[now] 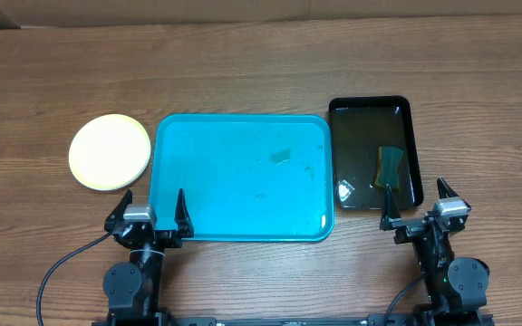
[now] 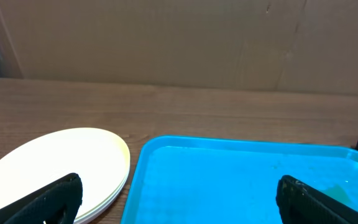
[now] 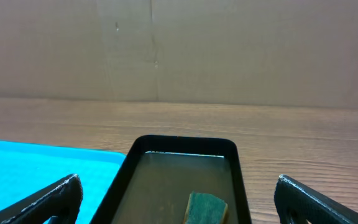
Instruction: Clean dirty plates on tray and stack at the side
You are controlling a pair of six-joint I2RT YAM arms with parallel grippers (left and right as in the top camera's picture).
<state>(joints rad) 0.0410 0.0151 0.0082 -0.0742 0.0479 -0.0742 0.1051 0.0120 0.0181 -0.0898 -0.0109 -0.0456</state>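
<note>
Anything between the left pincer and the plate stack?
Nothing visible. The plate stack sits on the bare table left of the tray, just beyond the open left pincer; only wood lies between them.

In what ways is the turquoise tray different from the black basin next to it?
Colour: the tray is turquoise, the basin glossy black. Size: the tray is clearly larger than the basin. Contents: the tray carries only a few wet marks, while the basin holds murky liquid and a sponge. Both are rectangular with rounded corners and lie flat, side by side, on the wooden table.
</note>
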